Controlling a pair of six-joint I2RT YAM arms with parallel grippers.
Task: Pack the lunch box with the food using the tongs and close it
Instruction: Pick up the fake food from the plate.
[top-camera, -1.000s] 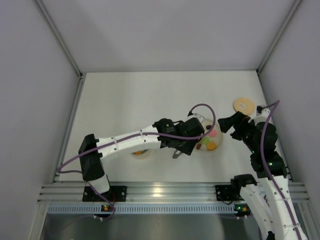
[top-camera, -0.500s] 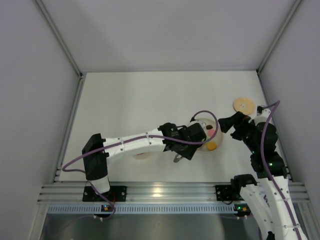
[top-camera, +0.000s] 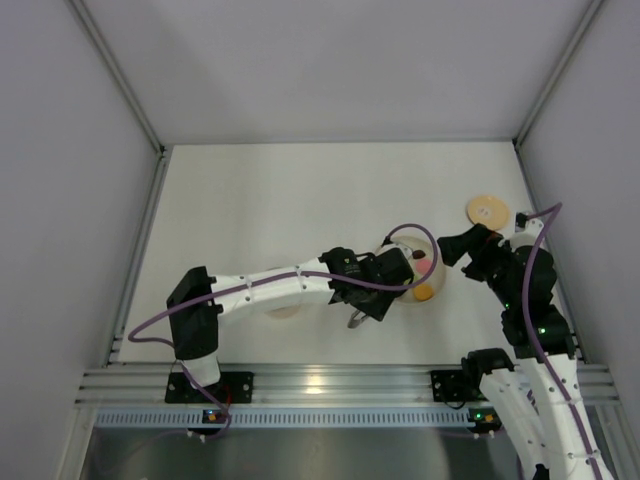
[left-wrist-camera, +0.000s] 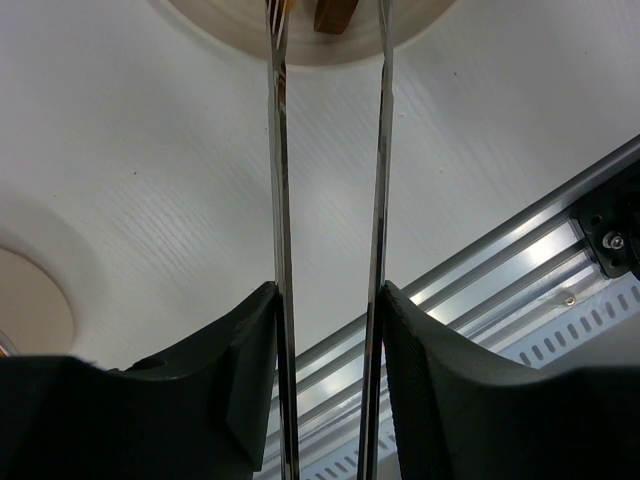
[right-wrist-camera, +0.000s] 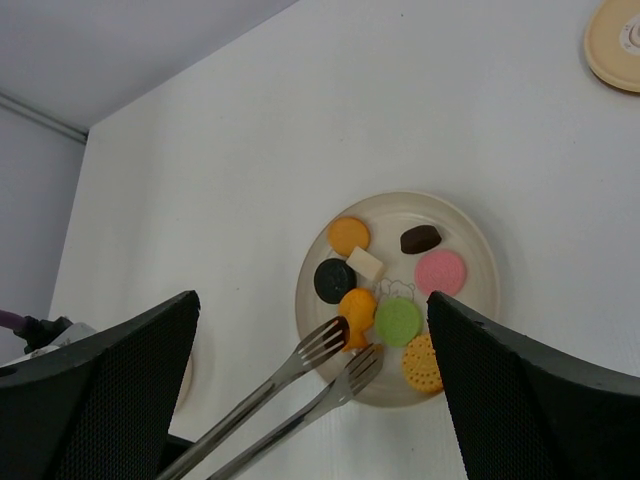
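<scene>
The silvery tongs (right-wrist-camera: 290, 390) reach in from the lower left, their forked tips either side of an orange fish-shaped piece (right-wrist-camera: 358, 303) on the pale plate (right-wrist-camera: 478, 245). More food lies there: black (right-wrist-camera: 334, 280), white (right-wrist-camera: 365, 266), pink (right-wrist-camera: 440, 272), green (right-wrist-camera: 398, 321) and brown (right-wrist-camera: 420, 239). My left gripper (left-wrist-camera: 330, 300) is shut on the tongs (left-wrist-camera: 280, 200), and hangs over the plate's near-left edge (top-camera: 378, 285). My right gripper (top-camera: 462, 248) stands open just right of the plate, holding nothing. The lunch box (top-camera: 283, 311) is mostly hidden under the left arm. Its tan lid (top-camera: 487, 210) lies apart.
Grey walls close the table on three sides. An aluminium rail (top-camera: 330, 382) runs along the near edge. The lid (right-wrist-camera: 615, 40) sits at the far right, close to the right wall.
The left arm has come down lower over the plate, covering several food pieces. The right arm has not moved.
</scene>
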